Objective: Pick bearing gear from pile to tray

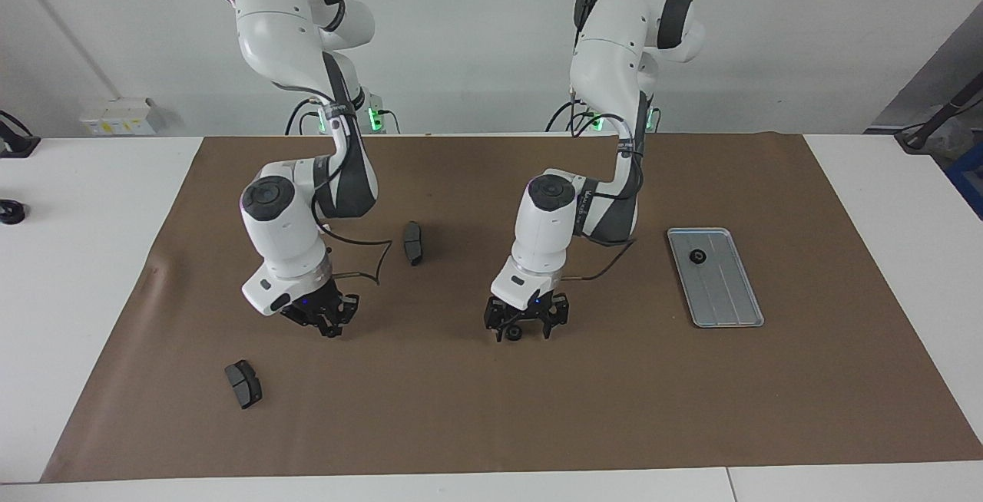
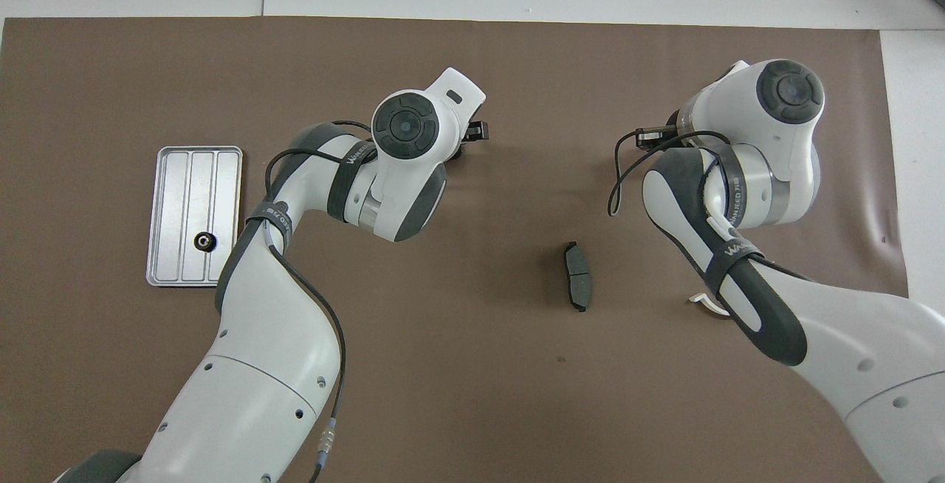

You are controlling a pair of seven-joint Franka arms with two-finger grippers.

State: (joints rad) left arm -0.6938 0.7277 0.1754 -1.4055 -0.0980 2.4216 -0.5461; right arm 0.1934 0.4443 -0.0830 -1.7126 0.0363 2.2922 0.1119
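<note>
My left gripper (image 1: 527,331) stands open, low over the middle of the brown mat, and a small black bearing gear (image 1: 513,331) lies between its fingers. In the overhead view its wrist covers the gear, and only one finger (image 2: 478,130) sticks out. The tray (image 1: 726,295) lies toward the left arm's end of the table with one black gear (image 1: 697,257) on it. The same tray (image 2: 181,195) and gear (image 2: 204,241) also show in the overhead view. My right gripper (image 1: 330,328) is partly open just above the mat, with nothing visible in it.
One dark grey curved pad (image 1: 413,242) lies between the two arms, nearer to the robots than the grippers. Another pad (image 1: 243,384) lies farther from the robots, toward the right arm's end. A white half-ring bracket (image 2: 707,305) peeks out from under the right arm.
</note>
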